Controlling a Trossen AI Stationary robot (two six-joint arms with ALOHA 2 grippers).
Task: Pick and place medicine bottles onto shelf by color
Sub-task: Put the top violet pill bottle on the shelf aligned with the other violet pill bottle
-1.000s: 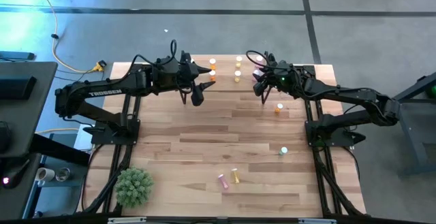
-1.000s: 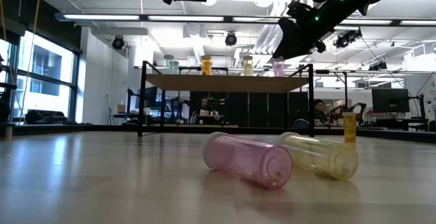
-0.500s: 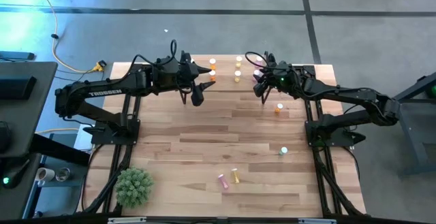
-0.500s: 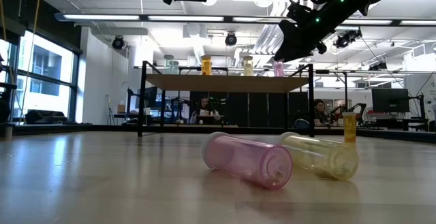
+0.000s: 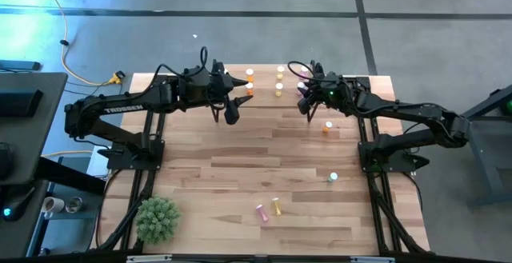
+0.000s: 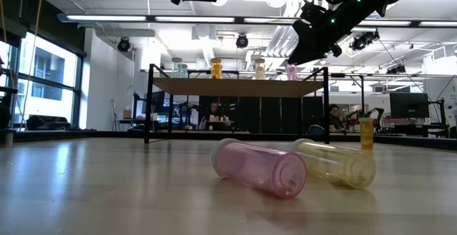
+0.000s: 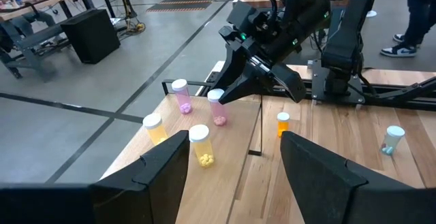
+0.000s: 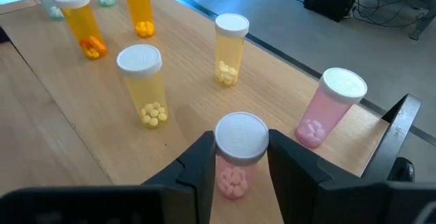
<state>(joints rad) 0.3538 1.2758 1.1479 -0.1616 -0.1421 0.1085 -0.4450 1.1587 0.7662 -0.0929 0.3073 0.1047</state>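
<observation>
**Pink bottle between the right end effector's fingers on the shelf**

While two bottles lie tipped over at the near edge of the tabletop, a pink one and a yellow one just beside it, the work is at the far end. A green-bodied bottle stands alone near the right side, and an orange bottle stands farther back, in front of the shelf. A small green plant sits at the near left corner.

On the shelf, the right end effector has its two fingers on either side of a white-capped pink bottle, pinching it; the bottle stands upright on the light wood. A second pink bottle stands just beside it, nearer the shelf's end. Two yellow bottles stand farther along, well apart from each other, and beyond them two orange bottles.

The left end effector hangs above the shelf's left part, its fingers spread wide and holding nothing.

Beyond the tabletop, the low view shows a room with desks where people sit.
</observation>
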